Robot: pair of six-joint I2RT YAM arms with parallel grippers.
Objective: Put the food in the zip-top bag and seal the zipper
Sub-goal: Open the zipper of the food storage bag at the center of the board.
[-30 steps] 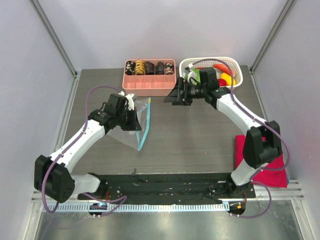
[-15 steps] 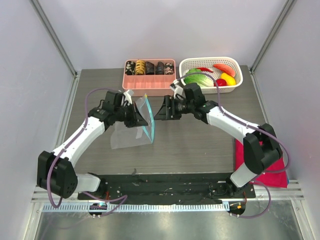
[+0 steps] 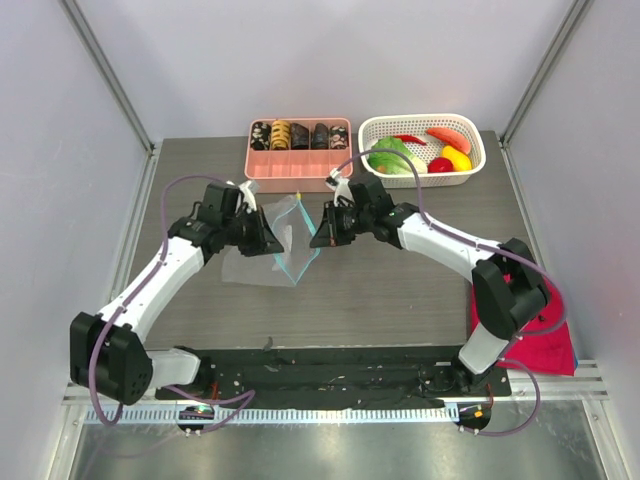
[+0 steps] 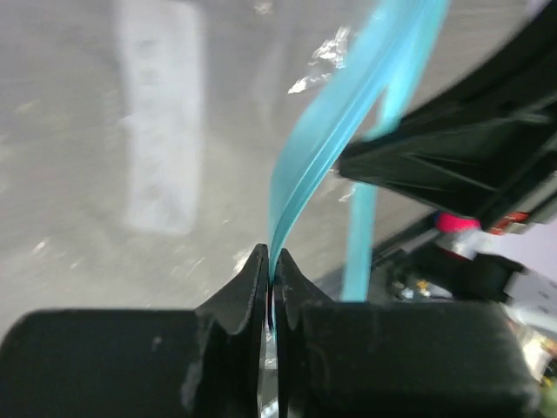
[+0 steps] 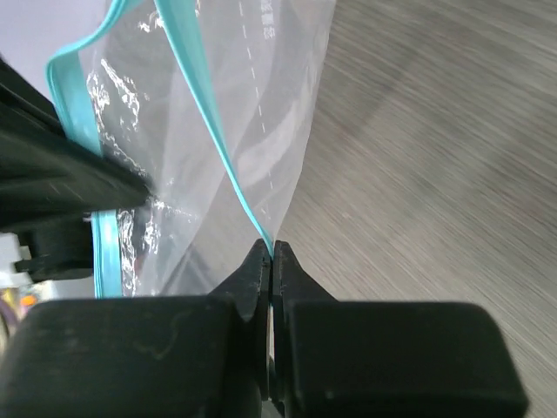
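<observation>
The clear zip-top bag (image 3: 282,232) hangs above mid-table between both grippers, mouth spread. My left gripper (image 3: 268,240) is shut on one side of the light-blue zipper (image 4: 320,131), strip pinched at the fingertips (image 4: 271,261). My right gripper (image 3: 320,238) is shut on the opposite zipper edge (image 5: 204,113), its jaws meeting on the strip (image 5: 271,254). The bag (image 5: 261,96) looks empty. The food lies in the white basket (image 3: 420,119): green lettuce (image 3: 392,157), red chili (image 3: 410,139), red tomato (image 3: 441,165), yellow piece (image 3: 458,156).
A pink compartment tray (image 3: 295,172) with dark roll pieces stands at the back, left of the basket. A red cloth (image 3: 535,335) lies at the right front beside the right arm's base. Metal frame posts flank the table.
The right arm swung from the basket over to the bag and shut on its zipper edge. The left gripper kept holding the bag up, and its mouth now spreads between both grippers.
</observation>
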